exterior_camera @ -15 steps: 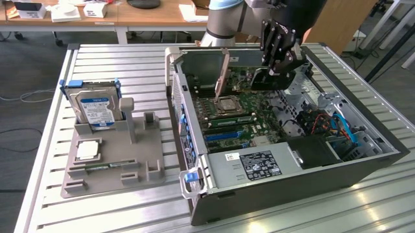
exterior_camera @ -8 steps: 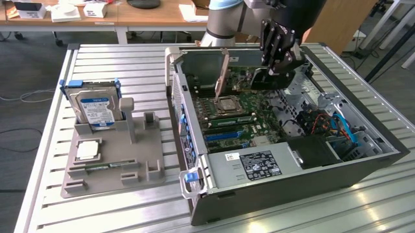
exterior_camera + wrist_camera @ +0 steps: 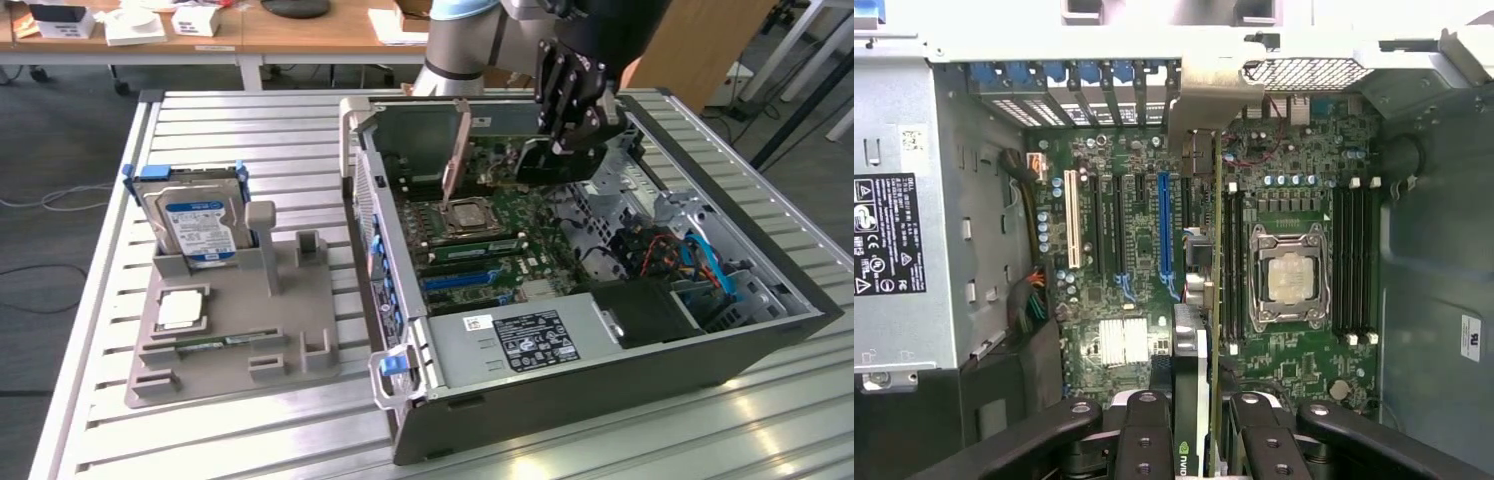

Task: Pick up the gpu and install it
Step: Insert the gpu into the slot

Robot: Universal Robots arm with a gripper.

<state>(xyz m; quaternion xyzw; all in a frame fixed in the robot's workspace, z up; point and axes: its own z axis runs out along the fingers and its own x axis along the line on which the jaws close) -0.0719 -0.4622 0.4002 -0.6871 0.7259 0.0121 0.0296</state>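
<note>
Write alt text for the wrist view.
The gripper holds the gpu edge-on between its fingers, over the motherboard inside the open computer case. A processor socket and the power supply lie on opposite sides of the card.

Fan face of gpu [image 3: 1192, 380] hidden, card edge-on; near end cut off at view edge, as gripper [image 3: 1199, 445] fingers. Print on power supply label [image 3: 884, 235] unreadable.
</note>
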